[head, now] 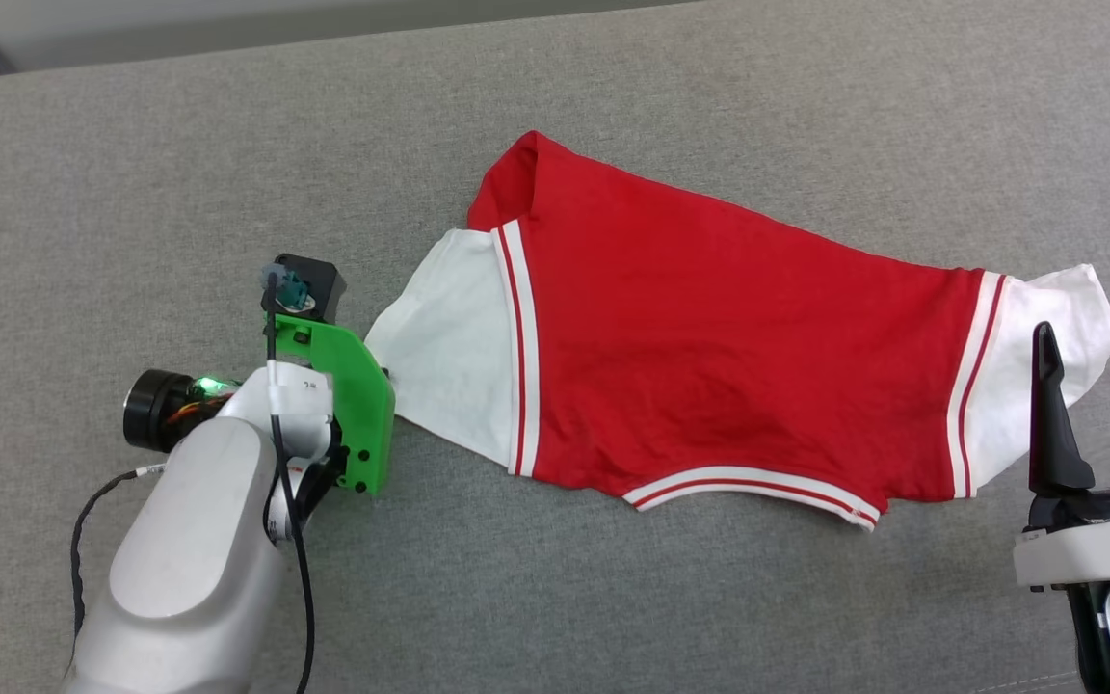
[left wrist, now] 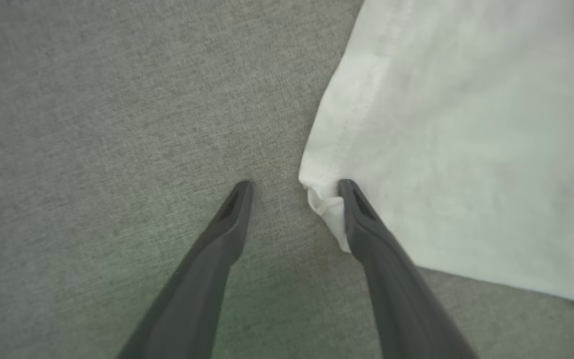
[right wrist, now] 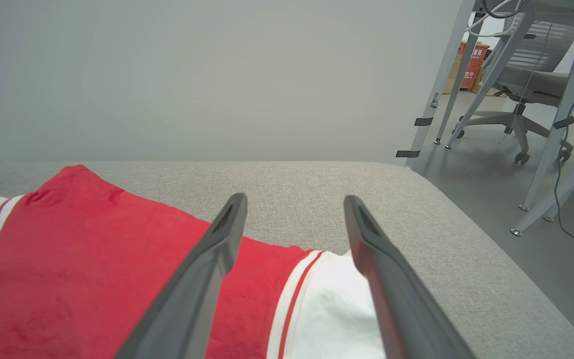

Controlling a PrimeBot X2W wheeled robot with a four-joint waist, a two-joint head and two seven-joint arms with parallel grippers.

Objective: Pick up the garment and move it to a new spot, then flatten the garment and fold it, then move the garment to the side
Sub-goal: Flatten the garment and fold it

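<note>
Head view, desk (head: 150, 164): grey woven cover across the whole picture.
Head view, shirt (head: 709, 347): red with white sleeves, spread mid-desk, striped trim at its near edge, far left corner folded over.
Head view, left arm (head: 198, 540): green wrist mount bent down at the left sleeve's tip.
Head view, right tool (head: 1095, 333): released, fingers wide, above the right sleeve, grasping nothing.
Left wrist view, left tool (left wrist: 294, 187): released, fingers well apart; one fingertip (left wrist: 349, 192) touches the sleeve's crumpled corner, the other is over bare cover.
Right wrist view, room: pale wall behind the desk; grey floor, white frame legs (right wrist: 556, 129), office chair (right wrist: 516, 94) and red box (right wrist: 471, 65) beside it.
Right wrist view, right tool: open above the striped sleeve seam.
</note>
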